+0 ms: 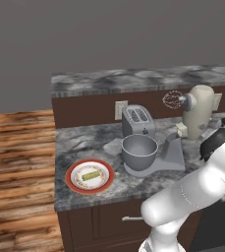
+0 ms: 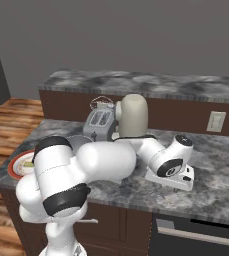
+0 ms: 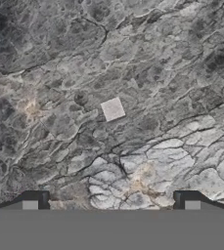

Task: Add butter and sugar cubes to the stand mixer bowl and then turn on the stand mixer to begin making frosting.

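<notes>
The stand mixer (image 1: 198, 112) stood toward the back of the grey marbled bench (image 1: 79, 142), its cream head tilted up and its wire whisk (image 1: 173, 99) raised in the air. The stand mixer bowl (image 1: 139, 152) sat on the mixer's grey base, in front of the silver toaster (image 1: 138, 121), which stood against the back wall beside a wall outlet (image 1: 121, 109). The butter (image 1: 90, 175) lay in the middle of a red-rimmed plate (image 1: 73, 183) near the front edge of the bench, toward its left corner and well apart from the bowl.

In the hand view, a small pale square sugar cube (image 3: 112, 108) lay alone on the marbled surface, ahead of the claw (image 3: 111, 202) and between the lines of its two tips. The claw stood wide, with one dark fingertip (image 3: 35, 200) at each side of the view and nothing between them. In the right base view the arm reached low over the bench in front of the mixer, with the hand (image 2: 174, 165) pointing down at the surface to the right of the mixer, in the middle part of the bench
</notes>
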Controlling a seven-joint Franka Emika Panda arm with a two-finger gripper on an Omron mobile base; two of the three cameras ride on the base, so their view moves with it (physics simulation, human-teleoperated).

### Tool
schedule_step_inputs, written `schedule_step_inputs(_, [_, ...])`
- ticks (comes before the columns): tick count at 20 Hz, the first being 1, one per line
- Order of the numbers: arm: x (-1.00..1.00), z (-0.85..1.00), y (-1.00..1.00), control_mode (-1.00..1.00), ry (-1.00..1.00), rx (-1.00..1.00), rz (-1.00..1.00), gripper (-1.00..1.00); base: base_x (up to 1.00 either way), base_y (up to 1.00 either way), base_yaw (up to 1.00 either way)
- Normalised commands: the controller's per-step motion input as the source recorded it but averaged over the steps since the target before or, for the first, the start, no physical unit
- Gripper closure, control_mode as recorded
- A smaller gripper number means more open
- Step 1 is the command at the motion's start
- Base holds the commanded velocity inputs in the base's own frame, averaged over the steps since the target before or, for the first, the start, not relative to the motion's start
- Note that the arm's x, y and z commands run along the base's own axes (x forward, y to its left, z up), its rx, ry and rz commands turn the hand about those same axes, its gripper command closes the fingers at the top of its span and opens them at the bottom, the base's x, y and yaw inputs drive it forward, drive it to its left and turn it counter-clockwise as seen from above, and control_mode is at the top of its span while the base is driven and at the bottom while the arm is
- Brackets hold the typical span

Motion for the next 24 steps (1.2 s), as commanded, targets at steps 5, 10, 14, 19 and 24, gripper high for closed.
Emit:
schedule_step_inputs(5, [0.0,0.0,0.08,-1.0,-0.05,0.0,0.15,-1.0,0.0,0.0,0.0])
schedule_step_inputs(10, [0.0,-0.04,0.15,-1.0,-0.04,0.0,0.15,-1.0,0.0,0.0,0.0])
schedule_step_inputs(14, [0.04,-0.03,0.06,-1.0,-0.08,0.0,0.11,-1.0,0.0,0.0,0.0])
schedule_step_inputs(19, [0.07,-0.15,0.0,-1.0,-0.04,0.0,0.07,-1.0,0.0,0.0,0.0])
schedule_step_inputs(24, [0.13,-0.12,0.01,-1.0,-0.01,0.0,0.05,-1.0,0.0,0.0,0.0])
